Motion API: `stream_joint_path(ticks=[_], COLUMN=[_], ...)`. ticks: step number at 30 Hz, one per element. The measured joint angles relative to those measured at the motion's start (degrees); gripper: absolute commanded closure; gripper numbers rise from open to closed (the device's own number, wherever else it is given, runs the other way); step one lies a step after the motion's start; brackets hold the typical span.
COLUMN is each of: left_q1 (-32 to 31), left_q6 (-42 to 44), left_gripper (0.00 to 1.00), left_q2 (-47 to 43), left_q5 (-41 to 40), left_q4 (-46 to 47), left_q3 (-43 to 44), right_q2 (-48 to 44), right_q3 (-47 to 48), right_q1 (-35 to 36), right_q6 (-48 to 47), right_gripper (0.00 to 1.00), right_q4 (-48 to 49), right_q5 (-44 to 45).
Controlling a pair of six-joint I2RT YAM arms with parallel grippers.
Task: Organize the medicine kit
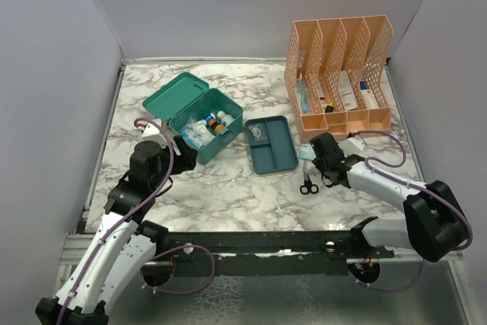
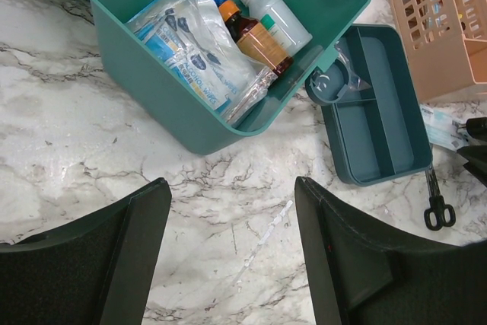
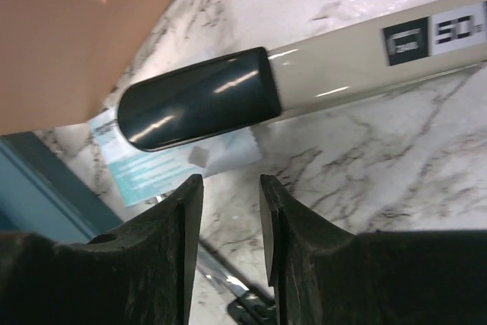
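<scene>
We see the left hand [image 2: 232,185] wide open and empty beside the medicine kit [image 2: 152,104]; the right hand [image 3: 228,184], narrowly parted, grips nothing near a dark-capped tube [image 3: 342,66].

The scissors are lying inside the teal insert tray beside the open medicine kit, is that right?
No. The scissors lie on the marble table, just outside the teal insert tray, by its near right corner. The tray does sit beside the open medicine kit. The top external view shows it.

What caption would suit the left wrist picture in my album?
Left claw hangs open over the marble table, facing the medicine kit stocked with bottles and packets, insert tray alongside.
</scene>
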Motion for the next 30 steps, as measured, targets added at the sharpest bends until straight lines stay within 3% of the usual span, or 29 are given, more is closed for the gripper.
stream_joint_path(ticks=[7,18,21,30], left_q1=[0.0,0.0,0.0,0.0], left_q6=[0.0,0.0,0.0,0.0], left_gripper=[0.3,0.3,0.3,0.3], left_q2=[-0.2,-0.1,-0.1,-0.1], left_q5=[-0.3,-0.3,-0.4,-0.7], left_q4=[0.0,0.0,0.0,0.0], left_q3=[0.0,0.0,0.0,0.0], right_q2=[0.9,6.6,8.2,9.8], right_q3=[-0.8,0.5,1.5,1.6], right_q1=[-0.6,-1.0,-1.1,-1.1], right_q6=[4.8,14.5,17.3,22.9], right_gripper=[0.48,0.48,0.54,0.88], right_q4=[6.5,11.2,11.8,10.9], right_q5=[-3.7,-4.4,-3.9,-2.8])
